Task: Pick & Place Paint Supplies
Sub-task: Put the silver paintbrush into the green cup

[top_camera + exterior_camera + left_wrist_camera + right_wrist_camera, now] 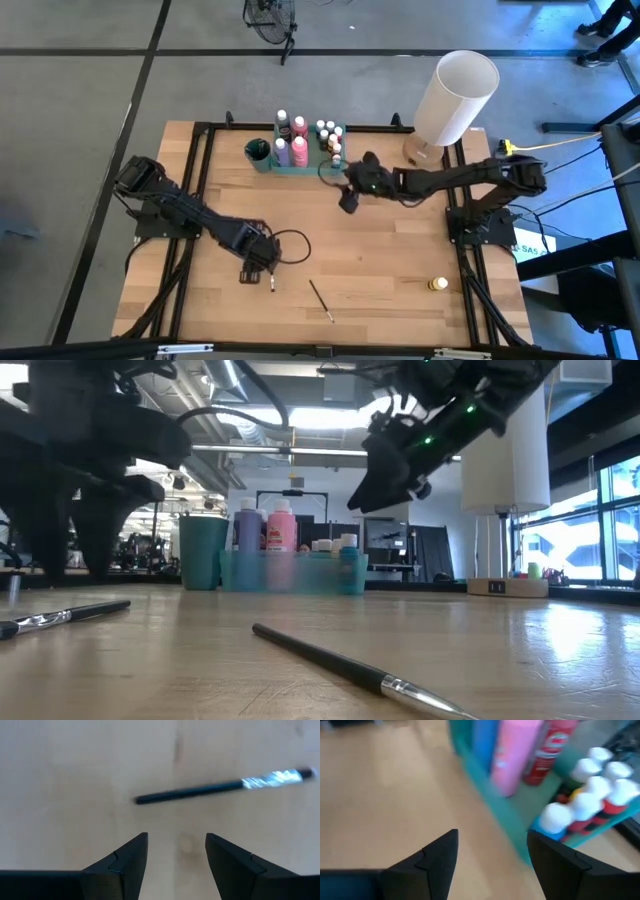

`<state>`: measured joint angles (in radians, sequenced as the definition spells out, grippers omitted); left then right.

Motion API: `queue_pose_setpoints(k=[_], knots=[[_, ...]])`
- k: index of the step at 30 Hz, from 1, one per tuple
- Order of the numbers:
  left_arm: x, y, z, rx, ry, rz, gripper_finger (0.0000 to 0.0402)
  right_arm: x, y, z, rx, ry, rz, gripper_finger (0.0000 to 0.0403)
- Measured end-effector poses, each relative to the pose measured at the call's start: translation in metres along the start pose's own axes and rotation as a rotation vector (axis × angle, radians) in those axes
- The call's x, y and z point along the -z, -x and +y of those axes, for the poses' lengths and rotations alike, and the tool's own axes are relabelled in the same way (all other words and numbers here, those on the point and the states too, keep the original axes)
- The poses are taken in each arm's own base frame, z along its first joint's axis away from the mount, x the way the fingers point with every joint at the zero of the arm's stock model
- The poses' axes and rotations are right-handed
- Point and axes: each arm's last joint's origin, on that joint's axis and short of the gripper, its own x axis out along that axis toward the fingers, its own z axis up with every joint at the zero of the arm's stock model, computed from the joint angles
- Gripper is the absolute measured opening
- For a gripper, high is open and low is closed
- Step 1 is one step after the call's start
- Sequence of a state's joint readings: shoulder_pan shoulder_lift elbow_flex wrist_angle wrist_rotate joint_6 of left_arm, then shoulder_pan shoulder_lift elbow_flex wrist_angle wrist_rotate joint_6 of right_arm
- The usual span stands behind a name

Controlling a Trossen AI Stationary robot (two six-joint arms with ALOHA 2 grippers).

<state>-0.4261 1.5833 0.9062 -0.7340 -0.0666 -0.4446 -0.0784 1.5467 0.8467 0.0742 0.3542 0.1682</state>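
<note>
A wooden table (380, 260) carries a green tray (310, 166) of paint bottles, a teal cup (259, 153) just beside it and a white lamp (452, 100) at the far edge. Two paintbrushes lie apart near the front, one (321, 301) midway, the other (272, 284) to its left, with a yellow bottle (437, 285) off right.

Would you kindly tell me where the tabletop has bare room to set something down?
Bare wood lies between the green tray and the middle paintbrush, and from there toward the yellow bottle. It is crowded at the tray, teal cup and lamp.

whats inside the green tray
The green tray holds tall pink and purple bottles and a cluster of small white-capped ones. The tray's floor is partly bare.
</note>
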Motion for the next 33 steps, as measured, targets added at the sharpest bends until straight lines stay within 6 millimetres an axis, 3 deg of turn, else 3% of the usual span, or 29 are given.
queue_pose_setpoints(k=[7,14,19,25,28,33], knots=[[0.002,0.004,-0.012,0.094,-0.313,0.013,0.0196,0.010,0.021,0.042,-0.196,0.015,0.042,0.0241],[-0.017,0.031,-0.029,0.096,-0.662,-0.109,0.0196,0.027,0.050,0.093,-0.430,0.062,0.076,0.0241],[-0.016,0.041,-0.046,0.101,-0.933,-0.164,0.0196,0.038,0.078,0.126,-0.458,0.069,0.016,0.0241],[-0.015,0.035,-0.063,0.082,-1.013,-0.227,0.0196,0.045,0.103,0.148,-0.494,0.112,-0.073,0.0241],[-0.019,0.028,-0.070,0.086,-1.034,-0.258,0.0196,0.043,0.104,0.149,-0.503,0.115,-0.098,0.0241],[-0.020,0.020,-0.071,0.098,-0.904,-0.230,0.0196,0.042,0.103,0.148,-0.499,0.102,-0.099,0.0241]])
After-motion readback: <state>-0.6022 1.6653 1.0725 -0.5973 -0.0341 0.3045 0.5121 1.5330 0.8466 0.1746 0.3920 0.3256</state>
